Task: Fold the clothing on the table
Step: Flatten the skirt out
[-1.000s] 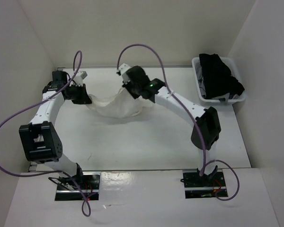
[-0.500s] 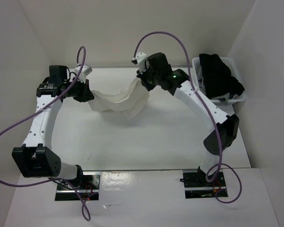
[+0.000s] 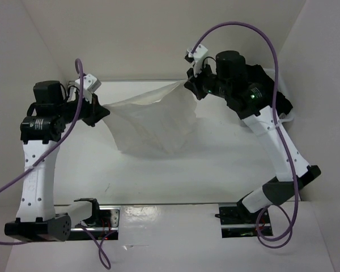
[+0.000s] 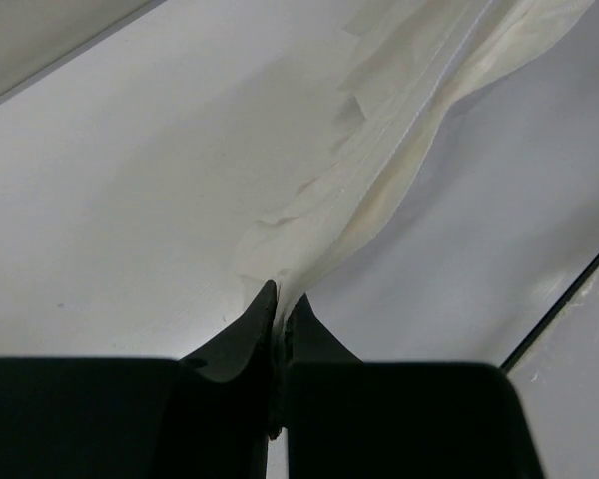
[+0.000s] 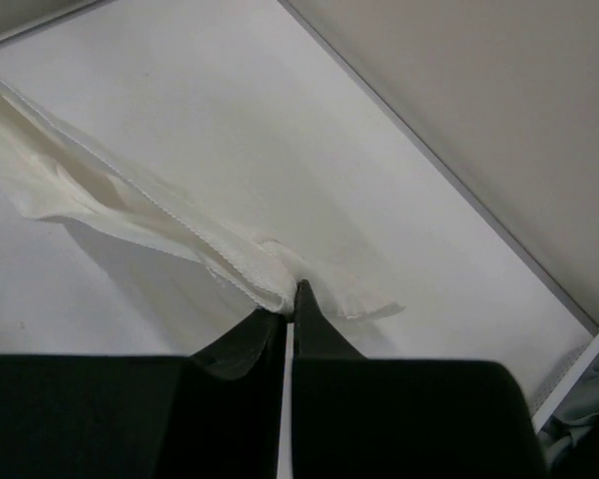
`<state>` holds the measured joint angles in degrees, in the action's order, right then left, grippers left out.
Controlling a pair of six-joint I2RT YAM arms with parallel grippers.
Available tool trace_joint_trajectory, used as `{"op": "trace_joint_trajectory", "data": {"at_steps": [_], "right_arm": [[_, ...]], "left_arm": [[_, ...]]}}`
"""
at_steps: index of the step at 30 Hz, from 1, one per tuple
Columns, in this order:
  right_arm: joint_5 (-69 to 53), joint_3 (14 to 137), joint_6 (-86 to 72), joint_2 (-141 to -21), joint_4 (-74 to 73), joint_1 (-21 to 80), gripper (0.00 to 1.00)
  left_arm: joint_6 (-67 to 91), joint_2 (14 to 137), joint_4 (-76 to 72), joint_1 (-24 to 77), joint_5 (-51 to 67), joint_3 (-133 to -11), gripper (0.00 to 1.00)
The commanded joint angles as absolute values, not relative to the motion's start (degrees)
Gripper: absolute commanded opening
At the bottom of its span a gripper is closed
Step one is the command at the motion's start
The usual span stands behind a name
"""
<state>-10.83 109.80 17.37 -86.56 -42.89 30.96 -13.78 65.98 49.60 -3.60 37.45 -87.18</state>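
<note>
The left gripper (image 3: 103,111) is clamped tight on one edge of the skirt (image 3: 154,121). In the left wrist view its black fingers (image 4: 258,321) meet with thin white fabric pinched between their tips, and the cloth (image 4: 384,170) runs up and away from them in a taut, creased band. The right gripper (image 3: 190,85) is likewise closed on the skirt's other end. The right wrist view shows its fingers (image 5: 250,331) pressed together on a bunched bit of stitched hem (image 5: 265,269), with the rest trailing off to the left.

Between the two grips the skirt hangs in the air as a spread sheet over the far half of the table (image 3: 215,170). Its upper edge is pulled nearly straight from one gripper to the other, rising toward the right one. The fabric drapes down in soft folds to a ragged lower edge that casts a shadow on the tabletop. Whether that edge touches the table cannot be told.

Both arms are raised and reach toward the back wall, the left at the left side and the right at the right. A purple cable (image 3: 232,25) loops above the right arm.

The basket (image 5: 577,371) stands at the far right of the table. Only its white corner shows in the right wrist view, with grey and dark cloth (image 5: 582,436) inside it. In the top view the right arm hides most of it.
</note>
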Motion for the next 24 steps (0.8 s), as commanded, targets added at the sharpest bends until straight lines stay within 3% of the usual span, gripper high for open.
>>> {"op": "trace_joint_trajectory", "data": {"at_steps": [1,15,24], "right_arm": [[-12.56,109.34,18.98,-81.13,-44.29,30.06,0.0],[-33.22,107.58,25.22,-74.0,-52.65,23.38,0.0],[-28.49,99.67,23.21,-84.18,-47.56,23.38,0.0]], "left_arm": [[-15.64,60.83,49.57,-3.96,39.99,-85.96,0.02],[-17.4,52.82,54.49,-5.1,45.7,-85.25,0.03],[-15.82,70.45,48.87,-5.1,45.18,-81.74,0.05]]}}
